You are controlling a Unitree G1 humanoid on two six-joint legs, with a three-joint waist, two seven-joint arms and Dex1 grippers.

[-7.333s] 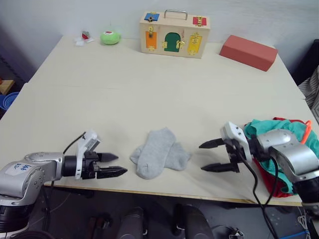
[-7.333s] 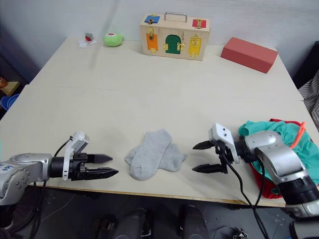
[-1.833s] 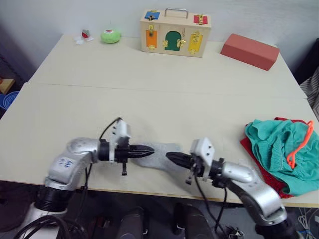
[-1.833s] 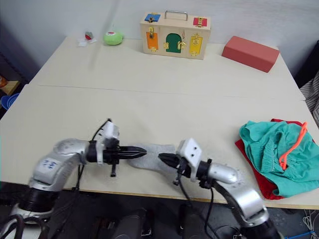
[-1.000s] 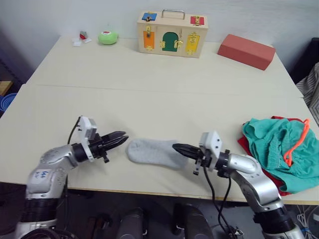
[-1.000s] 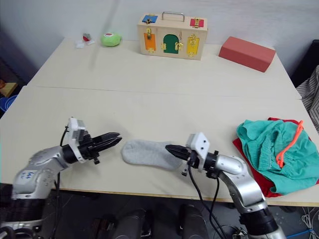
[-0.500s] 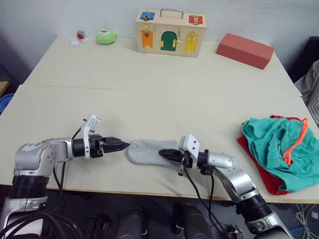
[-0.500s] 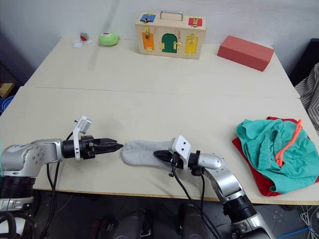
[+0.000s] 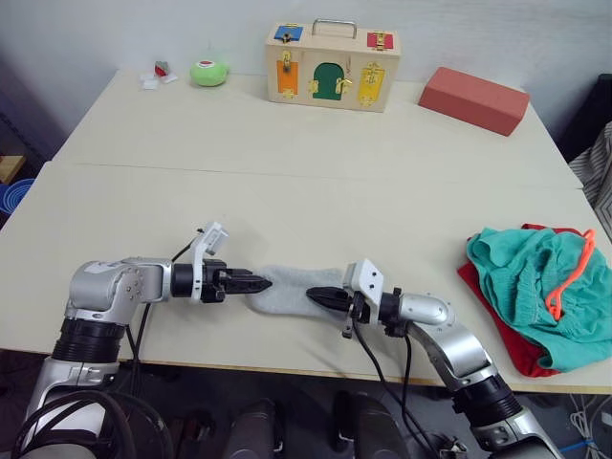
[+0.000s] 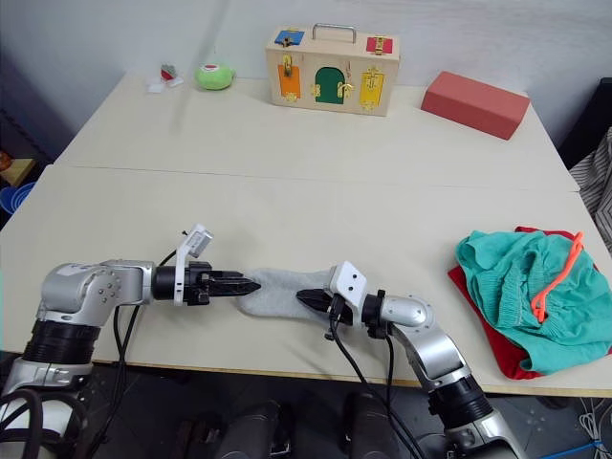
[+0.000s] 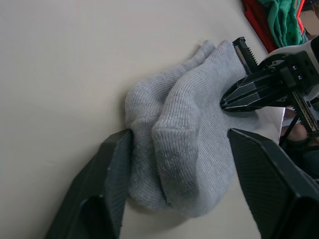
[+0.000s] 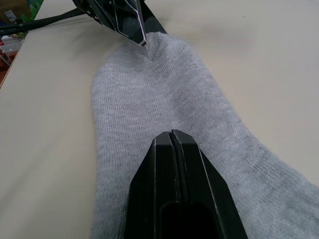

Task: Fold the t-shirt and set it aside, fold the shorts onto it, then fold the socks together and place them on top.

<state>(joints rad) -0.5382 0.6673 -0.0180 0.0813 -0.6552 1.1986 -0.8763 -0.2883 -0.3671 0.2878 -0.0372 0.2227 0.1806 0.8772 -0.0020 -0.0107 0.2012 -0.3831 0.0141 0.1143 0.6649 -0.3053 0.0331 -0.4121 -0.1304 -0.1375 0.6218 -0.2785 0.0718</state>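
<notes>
**A:** Socks [image 9: 287, 289] are the step in hand, I'd say. They lie stacked near the front edge of the table [image 9: 287, 182], one grey sock on top of the other. The shorts [image 9: 535, 277] already sit in a teal heap on the t-shirt [image 9: 492, 316] at the right side, well apart from the pair.

**B:** What are the grippers doing?

**A:** The left gripper [image 9: 256, 283] sits at one end of the pair. Its wrist view shows its fingers [image 11: 107, 174] spread wide, either side of the toe ends, nothing pinched. The right gripper [image 9: 320, 295] comes in from the other end with its fingers pressed flat together, lying on the top sock. Could be nipping a bit of knit under the tips, but from where I stand it's hard to tell.

**B:** So what's next?

**A:** My guess: the left one needs to close on both layers at once, then the ends get brought together into a fold. After that the bundle goes over onto the shorts. Soft knit slips easily, so grabbing just the top sock would split the pair.
</notes>
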